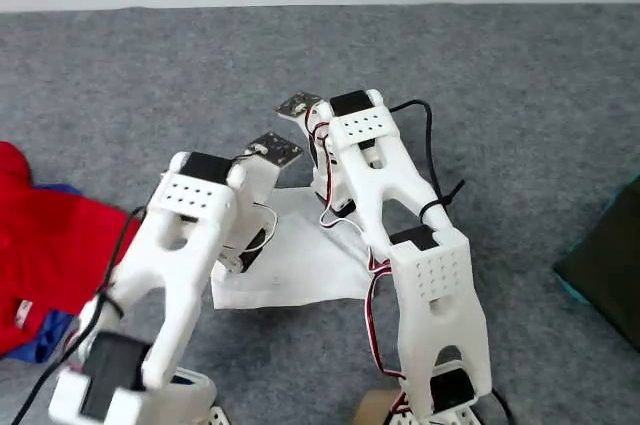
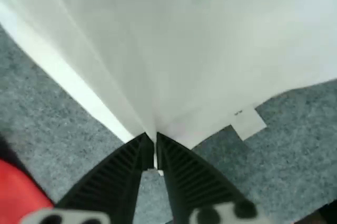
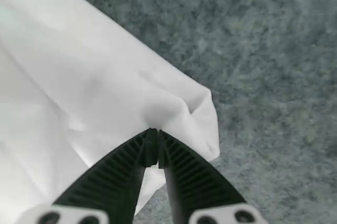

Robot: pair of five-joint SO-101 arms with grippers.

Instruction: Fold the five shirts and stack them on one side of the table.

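The left gripper [image 2: 154, 147], with black ribbed jaws, is clenched on the edge of a plain white fabric shirt [image 2: 200, 50]. Straight pleats fan out from the pinch across the cloth. The right gripper [image 3: 157, 142], of the same black ribbed make, is clamped tight on a puckered fold of that shirt [image 3: 79, 87], close to a rounded, doubled-over corner.

In the high view the white fabric shirt [image 1: 300, 265] lies at the middle of the table, under and between the two white arms. It is a roughly rectangular sheet, part folded, with a crisp straight near edge and a crease running across it. A small white label [image 2: 247, 124] juts from its hem onto the table.

The grey felt-like table covering [image 1: 500, 95] is a nubbly, matte, short-piled surface. It lies bare beyond the arms and to either side of the shirt, and a bare strip runs along the shirt's near hem.

At the table's left edge, well apart from the white shirt, sits a rumpled red fabric shirt [image 1: 45, 245]. It lies on top of a blue garment [image 1: 45, 330] that peeks out beneath it. The red cloth also shows at the corner of the left wrist view [image 2: 18, 197]. At the right edge lies a dark green garment [image 1: 610, 265], flat and angular, with a thin teal rim along its near side.
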